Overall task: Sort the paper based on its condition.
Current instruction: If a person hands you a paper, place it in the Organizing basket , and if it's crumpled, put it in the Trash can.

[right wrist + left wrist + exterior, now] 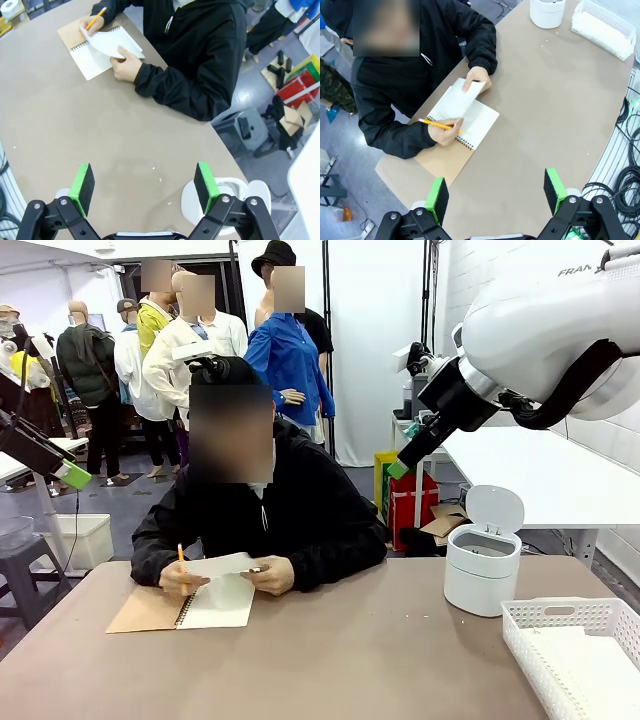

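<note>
Right gripper (142,182) is hanging high over the surface (75,130) with jaws spread wide, nothing between the green pads (81,182); in the front view it's showing up at upper right, raised well above the white lidded bin (483,555). Left gripper (497,194) is likewise hovering above the near edge of the surface, jaws wide apart and empty, green pads on either side of bare tabletop; in the front view only its green-tipped finger (72,475) is poking in at the left edge. The paper (220,565) is sitting at the far side with the person: one white sheet being lifted off the open spiral notebook (180,605), pinched at its far end by one hand (272,575), the other hand (180,578) holding a yellow pencil (440,125) against the page. Notebook is lying flat, brown cover folded out beside the white page. White lattice basket (580,650) is resting at the near right corner of the surface, just beside the bin, well apart from the paper. Both grippers are well clear of the sheet.
</note>
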Action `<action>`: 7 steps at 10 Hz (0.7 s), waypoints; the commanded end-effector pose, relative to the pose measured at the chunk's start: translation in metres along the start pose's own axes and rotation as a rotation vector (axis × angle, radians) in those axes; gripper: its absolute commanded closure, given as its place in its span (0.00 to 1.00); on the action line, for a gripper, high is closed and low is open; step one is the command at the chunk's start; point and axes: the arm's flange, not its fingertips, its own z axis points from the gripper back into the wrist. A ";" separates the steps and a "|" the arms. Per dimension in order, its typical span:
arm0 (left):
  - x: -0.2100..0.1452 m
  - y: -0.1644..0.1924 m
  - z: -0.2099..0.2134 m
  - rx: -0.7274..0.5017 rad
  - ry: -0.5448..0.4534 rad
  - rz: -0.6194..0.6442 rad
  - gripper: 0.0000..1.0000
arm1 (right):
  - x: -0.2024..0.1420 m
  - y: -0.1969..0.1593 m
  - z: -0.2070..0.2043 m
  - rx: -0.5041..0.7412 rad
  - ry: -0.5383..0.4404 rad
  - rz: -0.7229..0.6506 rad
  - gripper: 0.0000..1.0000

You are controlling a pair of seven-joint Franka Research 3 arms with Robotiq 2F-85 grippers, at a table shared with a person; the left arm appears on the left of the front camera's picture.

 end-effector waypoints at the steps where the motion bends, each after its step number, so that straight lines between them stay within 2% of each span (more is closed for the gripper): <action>1: -0.001 0.001 0.001 -0.002 -0.003 0.005 0.00 | -0.001 -0.001 -0.001 0.001 0.002 -0.003 0.00; 7: -0.001 0.001 0.001 -0.002 -0.003 0.005 0.00 | -0.001 -0.001 -0.001 0.001 0.002 -0.003 0.00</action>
